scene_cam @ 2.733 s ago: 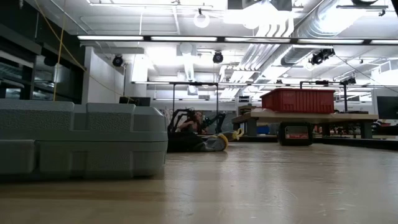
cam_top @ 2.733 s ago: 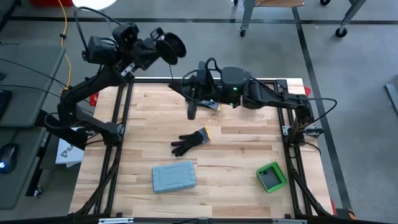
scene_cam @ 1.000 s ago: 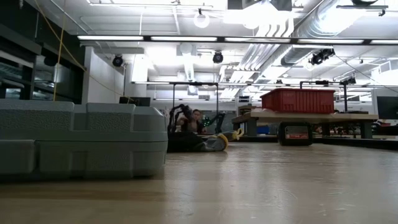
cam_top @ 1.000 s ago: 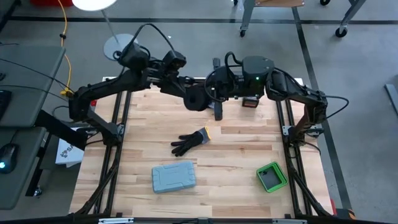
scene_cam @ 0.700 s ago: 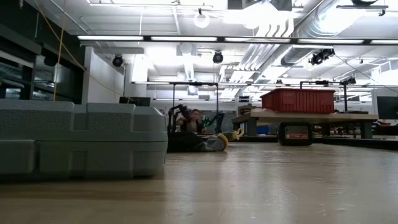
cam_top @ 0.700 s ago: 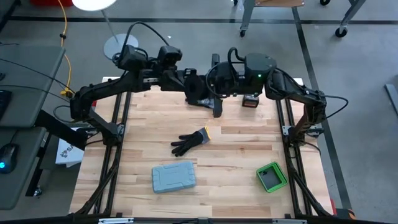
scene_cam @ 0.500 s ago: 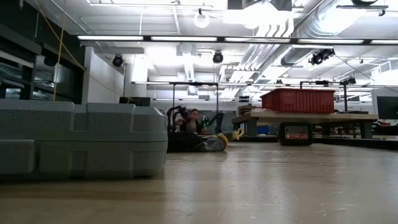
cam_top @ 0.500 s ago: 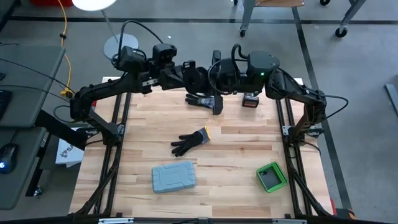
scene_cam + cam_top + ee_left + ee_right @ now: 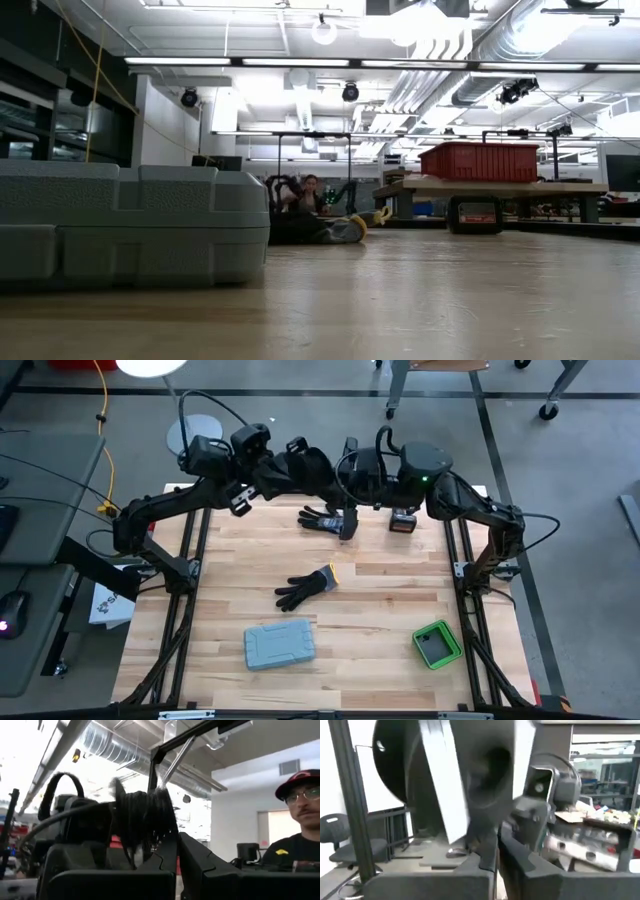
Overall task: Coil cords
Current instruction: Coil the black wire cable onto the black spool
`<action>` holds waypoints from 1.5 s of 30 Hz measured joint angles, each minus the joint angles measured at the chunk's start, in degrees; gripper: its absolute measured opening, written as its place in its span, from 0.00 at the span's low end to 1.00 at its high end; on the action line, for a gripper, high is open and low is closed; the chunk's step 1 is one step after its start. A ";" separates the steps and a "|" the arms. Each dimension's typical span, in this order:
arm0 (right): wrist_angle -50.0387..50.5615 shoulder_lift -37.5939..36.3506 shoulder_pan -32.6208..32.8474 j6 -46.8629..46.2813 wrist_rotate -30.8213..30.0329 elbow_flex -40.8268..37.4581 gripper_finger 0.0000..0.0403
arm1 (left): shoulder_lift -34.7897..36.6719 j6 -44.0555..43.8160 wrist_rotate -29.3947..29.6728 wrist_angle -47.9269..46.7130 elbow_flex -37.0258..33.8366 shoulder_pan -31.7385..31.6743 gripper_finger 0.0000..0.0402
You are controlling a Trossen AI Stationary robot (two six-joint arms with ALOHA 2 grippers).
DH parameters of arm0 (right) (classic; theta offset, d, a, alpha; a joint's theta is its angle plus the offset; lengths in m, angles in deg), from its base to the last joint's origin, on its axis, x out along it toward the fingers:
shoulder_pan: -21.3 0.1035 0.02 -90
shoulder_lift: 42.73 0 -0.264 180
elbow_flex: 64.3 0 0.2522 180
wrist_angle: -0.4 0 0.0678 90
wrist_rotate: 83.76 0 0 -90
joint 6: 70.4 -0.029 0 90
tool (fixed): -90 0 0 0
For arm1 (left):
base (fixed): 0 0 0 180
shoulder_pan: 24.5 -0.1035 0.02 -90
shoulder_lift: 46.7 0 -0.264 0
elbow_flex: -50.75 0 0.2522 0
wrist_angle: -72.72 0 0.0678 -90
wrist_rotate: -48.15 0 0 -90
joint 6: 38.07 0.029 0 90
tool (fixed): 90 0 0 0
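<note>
The cord is a black coil of thin wire (image 9: 320,472), held above the table's far middle in my left gripper (image 9: 305,468). In the left wrist view the coil (image 9: 145,815) stands on edge above the shut fingers of my left gripper (image 9: 176,840). My right gripper (image 9: 348,510) is right beside it on the right. In its own view the fingers of my right gripper (image 9: 497,852) lie together, with the left arm's wrist close in front. My left gripper pinches the coil's lower rim (image 9: 161,840), several turns together, between its two fingers. The fingers slant upward toward the table's far side. The coil stands upright above them, lifted clear of the table. My right gripper: I cannot tell whether it touches the coil.
One black glove (image 9: 320,518) lies on the table under the grippers, and another (image 9: 305,588) lies at mid table. A grey case (image 9: 280,645) and a green box (image 9: 436,644) sit near the front. A black and red device (image 9: 403,520) is at the far right. A person (image 9: 300,820) stands beyond the far edge.
My left gripper has carried the coil a little down and toward the table's near side, close beside my right gripper. The black glove beneath the grippers is now in clearer view. The coil stays held and clear of the table.
</note>
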State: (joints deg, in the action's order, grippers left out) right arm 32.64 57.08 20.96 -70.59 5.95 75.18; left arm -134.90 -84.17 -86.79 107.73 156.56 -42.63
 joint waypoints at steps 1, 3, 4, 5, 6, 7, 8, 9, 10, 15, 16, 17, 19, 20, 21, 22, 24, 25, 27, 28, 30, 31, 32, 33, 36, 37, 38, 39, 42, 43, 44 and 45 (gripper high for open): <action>0.44 0.01 0.00 0.00 -0.13 0.00 0.02 | 0.00 0.48 -0.10 0.31 0.00 -0.23 0.00; 1.71 0.28 0.01 -0.24 -0.17 -0.22 0.06 | 0.26 0.56 -1.38 0.91 0.06 -0.83 0.00; 1.90 0.47 0.02 -0.97 -0.41 -0.27 0.09 | 0.38 0.15 -2.27 0.99 0.17 -1.28 0.00; 2.71 0.52 0.02 -1.53 -0.88 -0.41 0.11 | 0.42 0.07 -3.20 1.01 0.20 -1.70 0.00; 2.90 0.55 0.04 -2.29 -1.28 -0.42 0.14 | 0.43 -0.01 -3.96 1.00 0.20 -2.10 0.00; 3.00 0.48 0.06 -2.37 -1.82 -0.39 0.17 | 0.44 -0.12 -4.44 0.86 0.20 -2.52 0.00; 3.16 0.27 0.08 -2.36 -2.65 -0.28 0.19 | 0.52 -0.14 -4.72 0.32 0.15 -3.07 0.00; 3.32 0.13 0.05 -2.36 -3.12 -0.18 0.21 | 0.59 -0.11 -4.97 0.05 0.13 -3.45 0.00; 3.61 0.07 0.04 -2.36 -3.43 -0.13 0.23 | 0.80 -0.11 -5.47 0.06 0.13 -3.99 0.00; 6.23 0.28 0.02 -2.27 -3.74 -0.22 0.28 | 2.63 -0.60 -8.98 -1.15 0.13 -8.30 0.00; 6.74 0.16 0.02 -2.28 -3.88 -0.22 0.28 | 3.01 -0.71 -9.39 -1.97 0.13 -9.24 0.00; 7.26 0.03 0.02 -2.25 -4.25 -0.22 0.28 | 3.40 -0.69 -9.81 -3.00 0.13 -10.26 0.00; 7.65 -0.11 0.05 -2.16 -5.10 -0.20 0.28 | 4.22 -0.68 -10.29 -4.46 0.11 -12.17 0.00; 7.62 -0.11 0.04 -2.16 -5.31 -0.20 0.28 | 4.72 -0.68 -10.38 -5.00 0.11 -13.03 0.00; 7.56 -0.11 0.04 -2.09 -5.40 -0.20 0.28 | 5.17 -0.47 -10.47 -5.72 0.11 -13.83 0.00; 7.52 -0.09 0.00 -1.68 -5.51 -0.20 0.28 | 5.66 0.00 -10.53 -6.49 0.11 -14.51 0.00; 7.49 -0.09 0.00 -0.84 -5.64 -0.20 0.28 | 6.35 0.99 -11.31 -8.00 0.11 -15.79 0.00; 7.37 -0.09 0.00 -0.63 -6.04 -0.18 0.28 | 6.63 1.35 -11.91 -9.19 0.11 -16.38 0.00; 7.34 -0.11 0.00 0.16 -7.86 -0.15 0.28 | 7.19 2.22 -12.95 -12.28 0.10 -17.52 0.00; 7.43 -0.23 0.01 0.50 -8.87 -0.15 0.28 | 7.56 2.91 -13.50 -14.28 0.07 -18.04 0.00; 7.35 -0.35 0.00 0.64 -10.39 -0.15 0.28 | 8.53 5.05 -14.56 -18.85 0.07 -18.93 0.00; 7.10 -0.45 0.00 0.66 -11.21 -0.15 0.28 | 9.23 6.62 -15.01 -21.86 0.07 -19.28 0.00; 6.72 -0.52 0.00 0.66 -12.03 -0.13 0.28 | 9.97 8.61 -15.29 -25.29 0.07 -19.55 0.00; 6.45 -0.57 0.00 0.66 -12.67 -0.11 0.28 | 10.69 11.14 -15.41 -28.97 0.07 -19.78 0.00; 5.79 -0.57 0.00 1.66 -14.28 -0.11 0.28 | 13.30 20.03 -14.39 -42.11 0.07 -19.98 0.00; 5.46 -0.57 0.00 2.27 -14.31 -0.11 0.28 | 14.41 23.17 -13.31 -46.83 0.04 -20.11 0.00; 5.00 -0.57 0.00 2.77 -14.33 -0.11 0.28 | 15.47 26.24 -11.84 -51.08 0.04 -20.14 0.00; 4.37 -0.57 -0.01 3.02 -14.35 -0.11 0.28 | 16.53 28.78 -10.24 -54.81 0.04 -20.13 0.00; 2.92 -0.57 -0.29 3.24 -14.73 -0.11 0.28 | 19.35 34.13 -6.50 -62.25 0.04 -19.99 0.00; 2.72 -0.57 -0.42 3.22 -14.73 -0.11 0.28 | 20.00 34.94 -5.86 -63.28 0.04 -19.70 0.00; 2.55 -0.57 -0.65 3.09 -14.73 -0.11 0.28 | 20.58 35.39 -5.22 -63.94 0.04 -19.27 0.00; 2.28 -0.55 -0.81 2.78 -14.73 -0.11 0.28 | 21.07 35.63 -4.99 -64.25 0.04 -18.82 0.00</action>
State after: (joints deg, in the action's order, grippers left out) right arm 34.93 56.53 20.16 -67.82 -8.78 75.07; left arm -113.83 -48.55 -91.78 43.49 156.60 -61.46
